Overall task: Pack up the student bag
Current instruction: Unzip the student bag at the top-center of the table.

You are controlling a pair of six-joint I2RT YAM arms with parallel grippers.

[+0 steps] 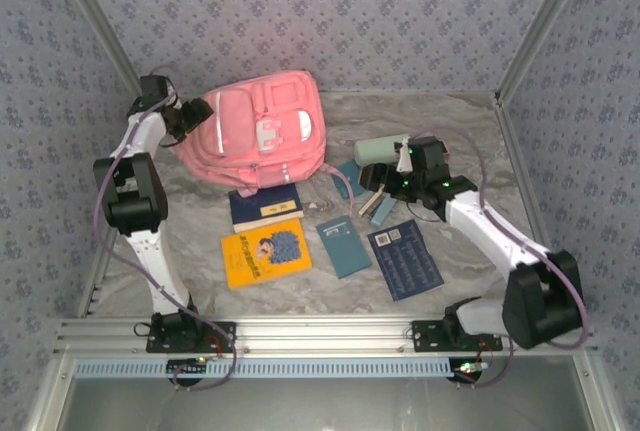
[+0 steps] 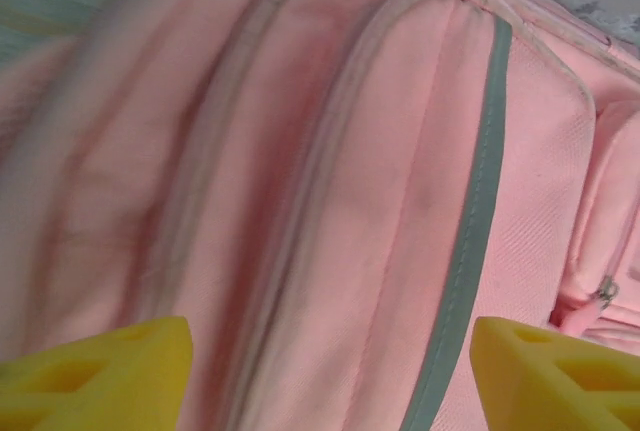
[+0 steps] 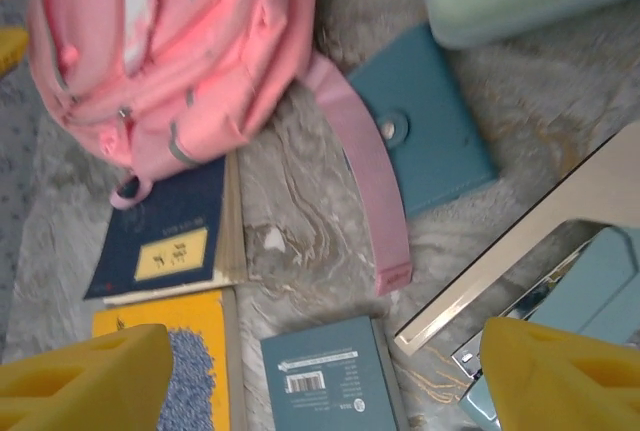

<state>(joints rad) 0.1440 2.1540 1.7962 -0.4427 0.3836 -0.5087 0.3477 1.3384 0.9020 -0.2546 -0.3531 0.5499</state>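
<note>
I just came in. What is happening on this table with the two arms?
Two robot arms are packing the student bag, which lies on the table. The left gripper is close to the bag's side, jaws open, holding nothing. The right gripper, also open and empty, hovers over loose things beside the bag: a pale green case and a teal wallet. A navy book and a yellow book lie on the table, outside the bag.

Soft, even light fills the top view, and shadows under the bag (image 1: 290, 101) are faint. In the left wrist view its fabric blurs toward 10 o'clock and sharpens toward 3. In the right wrist view a metal strip (image 3: 520, 251) glares at 4 o'clock.
</note>
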